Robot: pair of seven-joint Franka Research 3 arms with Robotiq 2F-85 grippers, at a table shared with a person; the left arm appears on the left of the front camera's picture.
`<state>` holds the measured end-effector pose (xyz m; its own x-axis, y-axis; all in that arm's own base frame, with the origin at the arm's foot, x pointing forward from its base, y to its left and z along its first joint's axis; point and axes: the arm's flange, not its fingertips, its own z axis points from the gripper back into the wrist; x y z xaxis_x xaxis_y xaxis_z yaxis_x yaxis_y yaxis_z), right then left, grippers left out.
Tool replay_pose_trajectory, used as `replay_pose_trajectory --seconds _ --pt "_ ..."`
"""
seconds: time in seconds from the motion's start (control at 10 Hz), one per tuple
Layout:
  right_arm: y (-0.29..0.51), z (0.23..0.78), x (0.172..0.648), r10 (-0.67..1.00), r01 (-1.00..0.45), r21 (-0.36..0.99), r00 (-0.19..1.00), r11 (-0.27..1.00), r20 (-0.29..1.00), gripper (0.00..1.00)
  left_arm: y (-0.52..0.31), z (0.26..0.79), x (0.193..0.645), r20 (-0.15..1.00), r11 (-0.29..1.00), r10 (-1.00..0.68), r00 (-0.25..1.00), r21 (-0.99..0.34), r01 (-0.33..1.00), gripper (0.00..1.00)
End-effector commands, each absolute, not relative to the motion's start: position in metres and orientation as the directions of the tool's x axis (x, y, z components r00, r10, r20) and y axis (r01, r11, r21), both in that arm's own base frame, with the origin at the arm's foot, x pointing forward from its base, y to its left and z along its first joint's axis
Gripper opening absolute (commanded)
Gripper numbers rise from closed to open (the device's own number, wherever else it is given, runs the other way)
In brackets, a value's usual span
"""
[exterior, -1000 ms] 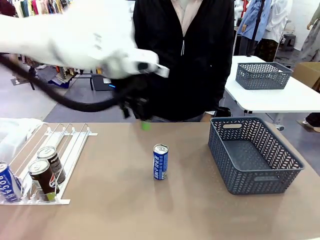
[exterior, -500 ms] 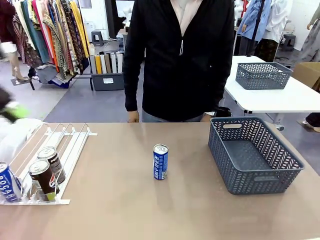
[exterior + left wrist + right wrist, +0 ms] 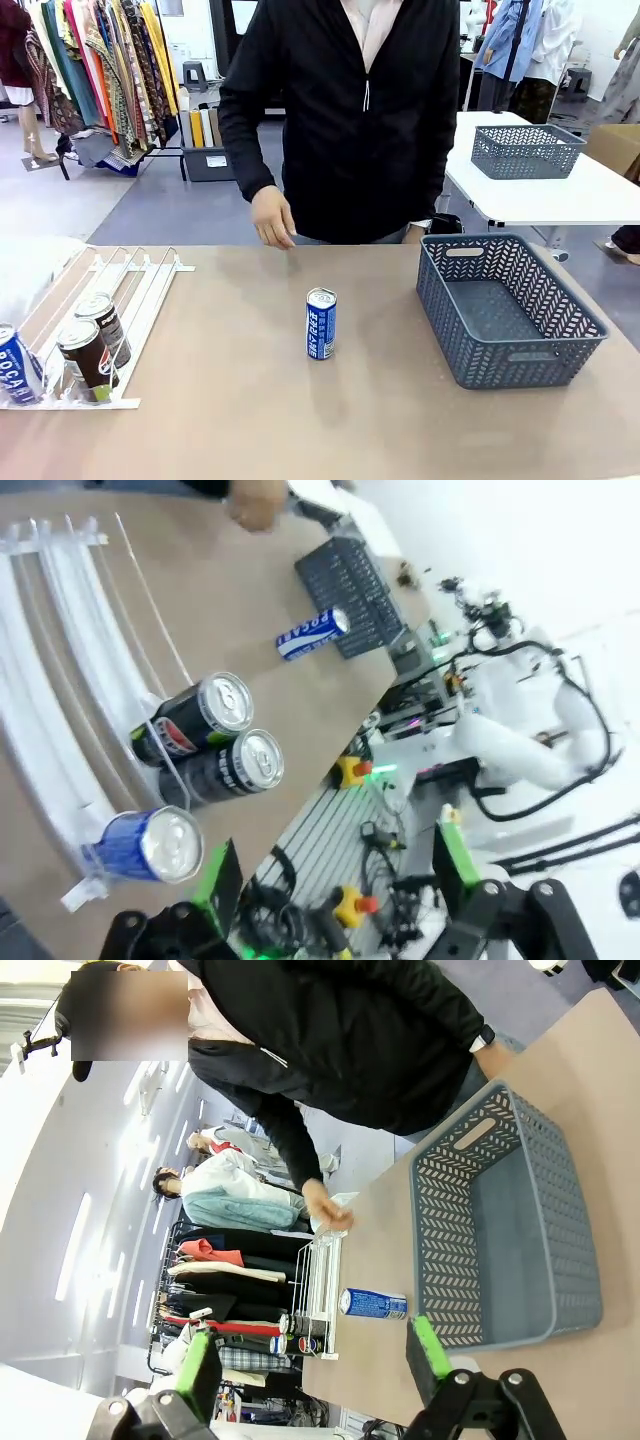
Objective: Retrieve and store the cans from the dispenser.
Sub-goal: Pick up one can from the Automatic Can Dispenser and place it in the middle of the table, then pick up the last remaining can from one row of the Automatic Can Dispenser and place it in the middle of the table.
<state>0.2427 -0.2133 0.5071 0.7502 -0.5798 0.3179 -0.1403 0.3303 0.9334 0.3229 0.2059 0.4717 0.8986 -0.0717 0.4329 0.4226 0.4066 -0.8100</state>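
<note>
A blue-and-white can (image 3: 321, 323) stands upright alone in the middle of the table. At the left lies the white wire dispenser (image 3: 130, 280); two dark cans (image 3: 88, 358) and a blue can (image 3: 15, 365) rest against its near stops. My left gripper (image 3: 335, 880) hovers open above that near end, with the dark cans (image 3: 215, 742) and the blue can (image 3: 150, 842) just beyond its fingers (image 3: 220, 885). Off to the side and high above the table, my right gripper (image 3: 312, 1360) is open and holds nothing. From there it looks over the lone can (image 3: 373, 1304).
A grey lattice basket (image 3: 505, 345) with nothing in it stands at the right of the table. The person stands at the far edge, one hand (image 3: 272, 220) raised just above the tabletop. A second table with another basket (image 3: 525, 150) lies behind on the right.
My left arm swept from above the table's middle to the left and out of the front view. The person's hand came forward over the far edge. The cans stayed put.
</note>
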Motion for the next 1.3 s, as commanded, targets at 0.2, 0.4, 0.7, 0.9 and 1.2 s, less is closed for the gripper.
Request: replay_pose_trajectory --seconds 0.2,0.4,0.7,0.9,1.2 --pt "-0.2124 0.5085 0.2454 -0.583 -0.17 0.93 0.738 0.325 0.339 1.0 0.1872 0.4983 0.3178 0.442 0.478 -0.135 0.887 -0.755 0.449 1.0" --pt "-0.2124 0.5085 0.2454 -0.583 -0.17 0.93 0.738 0.325 0.339 1.0 0.1872 0.4983 0.3178 0.442 0.478 -0.135 0.887 -0.755 0.449 1.0" --pt "-0.2124 0.5085 0.2454 -0.583 -0.17 0.93 0.738 0.325 0.339 1.0 0.1872 0.4983 0.3178 0.442 0.478 -0.135 0.887 -0.755 0.449 1.0" --pt "-0.2124 0.5085 0.2454 -0.583 -0.17 0.93 0.738 0.325 0.339 1.0 0.1872 0.4983 0.3178 0.442 0.478 -0.135 0.887 -0.755 0.449 1.0" --pt "-0.2124 0.5085 0.2454 -0.583 -0.17 0.93 0.738 0.325 0.339 1.0 0.1872 0.4983 0.3178 0.442 0.478 -0.135 0.887 -0.755 0.449 1.0"
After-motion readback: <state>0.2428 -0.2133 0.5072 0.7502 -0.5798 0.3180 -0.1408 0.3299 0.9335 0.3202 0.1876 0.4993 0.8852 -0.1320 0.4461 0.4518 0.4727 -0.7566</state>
